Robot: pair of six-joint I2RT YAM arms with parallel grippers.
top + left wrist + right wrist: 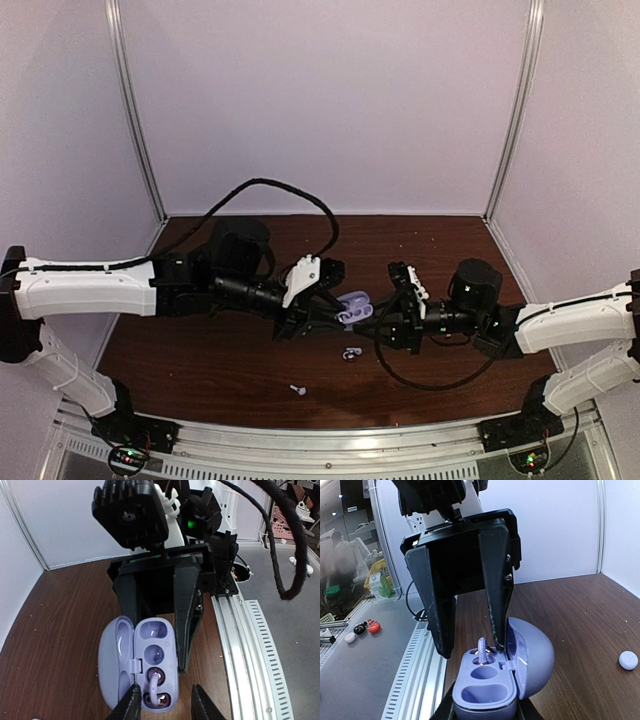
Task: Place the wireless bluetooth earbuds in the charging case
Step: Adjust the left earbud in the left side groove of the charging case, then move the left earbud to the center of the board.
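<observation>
Over table [200, 350]: right fingers [187, 615] clamp one charging case [112, 665]; left fingers [492, 595] apart; one seated earbud [154, 687], two loose earbuds [351, 352] [298, 390].

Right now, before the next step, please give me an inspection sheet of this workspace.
Surface: brown wooden table, small crumbs.
Job's things: open lavender charging case, one earbud upright in a slot, other slot empty; loose earbuds lying on the table.
Clutter: small white round object on the table.
End effectors: right end effector shut on the case; left end effector open, fingers either side of the slotted earbud.
Cables: black cable looping above the left arm.
Surroundings: white walls, metal rail at near edge.
</observation>
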